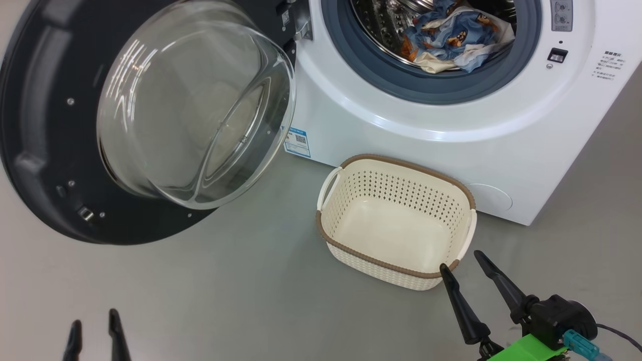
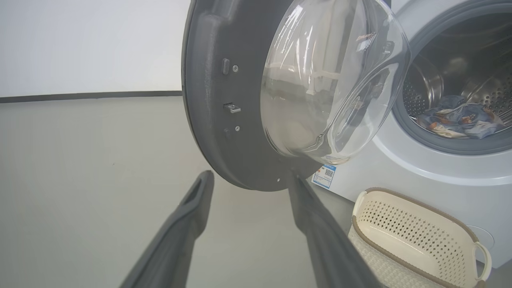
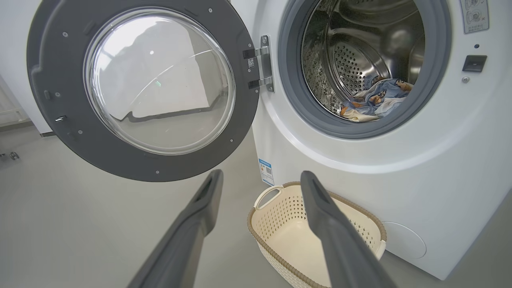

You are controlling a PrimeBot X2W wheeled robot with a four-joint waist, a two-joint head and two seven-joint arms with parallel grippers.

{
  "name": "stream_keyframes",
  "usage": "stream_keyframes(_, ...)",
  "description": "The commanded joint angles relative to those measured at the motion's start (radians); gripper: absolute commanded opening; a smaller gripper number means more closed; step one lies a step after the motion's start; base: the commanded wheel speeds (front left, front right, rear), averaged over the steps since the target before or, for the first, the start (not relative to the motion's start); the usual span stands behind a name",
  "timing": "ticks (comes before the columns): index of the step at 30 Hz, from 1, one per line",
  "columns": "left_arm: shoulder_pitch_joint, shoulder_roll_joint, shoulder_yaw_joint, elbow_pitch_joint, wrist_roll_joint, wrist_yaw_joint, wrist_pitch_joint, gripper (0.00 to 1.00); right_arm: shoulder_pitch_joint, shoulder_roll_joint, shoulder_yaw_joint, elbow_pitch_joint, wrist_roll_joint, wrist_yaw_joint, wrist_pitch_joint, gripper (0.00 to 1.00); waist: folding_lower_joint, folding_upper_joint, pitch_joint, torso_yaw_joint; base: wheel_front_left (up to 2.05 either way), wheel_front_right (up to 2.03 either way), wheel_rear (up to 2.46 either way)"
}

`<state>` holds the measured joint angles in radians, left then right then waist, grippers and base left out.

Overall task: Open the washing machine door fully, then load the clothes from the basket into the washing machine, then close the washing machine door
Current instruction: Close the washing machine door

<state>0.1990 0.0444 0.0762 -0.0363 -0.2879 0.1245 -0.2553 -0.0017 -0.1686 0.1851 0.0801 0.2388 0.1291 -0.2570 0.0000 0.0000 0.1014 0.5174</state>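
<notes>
Right gripper (image 1: 461, 260) stood spread, holding nothing, basket (image 1: 401, 195) at its tips, perhaps touching, left gripper (image 1: 94, 321) spread too, washing machine door (image 1: 40, 150) ahead.

— What's the ground like on your feed?

— I'm seeing a plain grey floor (image 1: 225, 291), smooth and matt, across the lower half of my head view. Two things stand on it. The washing machine (image 1: 401, 135) fills the upper right, and its white front corner meets the floor at centre right.

— And the basket?

— The basket (image 1: 371, 264) stands upright on the floor at lower centre, just in front of the machine. I can't tell whether the two touch. In my left wrist view the floor runs back to a white wall (image 2: 80, 40) at upper left, with a dark strip (image 2: 88, 96) along the join.
</notes>
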Motion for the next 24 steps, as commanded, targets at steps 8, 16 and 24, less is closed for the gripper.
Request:
stream_keyframes(8, -0.034, 0.006, 0.044, -0.008, -0.011, -0.001, -0.006, 0.00, -0.031, -0.011, 0.022, -0.026, -0.004, 0.002, -0.002, 1.00, 0.0000, 0.0000, 0.007, -0.007, 0.00, 0.00, 0.00)
stream_keyframes(16, -0.118, 0.021, 0.194, -0.020, -0.154, -0.057, -0.006, 0.00, -0.022, -0.010, 0.010, -0.033, -0.005, 0.002, 0.001, 1.00, 0.0000, 0.0000, 0.011, 0.002, 0.00, 0.00, 0.00)
stream_keyframes(24, -0.325, 0.144, 0.421, 0.073, -0.497, -0.159, 0.082, 0.00, -0.017, -0.015, 0.010, -0.043, -0.002, 0.002, 0.008, 1.00, 0.0000, 0.0000, 0.014, -0.005, 0.00, 0.00, 0.00)
